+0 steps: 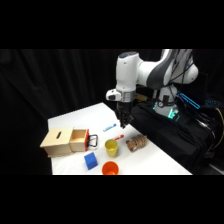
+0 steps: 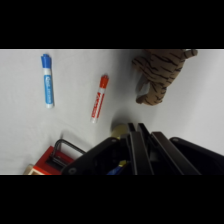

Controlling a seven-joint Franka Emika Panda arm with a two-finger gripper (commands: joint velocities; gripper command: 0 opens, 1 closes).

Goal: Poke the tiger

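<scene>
Jaws (image 1: 123,121) state unclear, above table, tiger (image 2: 159,72) apart, marker (image 2: 99,98) labels unreadable

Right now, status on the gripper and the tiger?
Gripper above the table, fingers shut, holding nothing. Tiger lying untouched, off to its side. Red marker close by, not blocking.

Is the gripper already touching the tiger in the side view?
No: the gripper hangs above the table, left of the tiger, with clear table showing between them.

The white arm reaches down from the upper right, pincer (image 1: 123,121) pointing straight down.
</scene>
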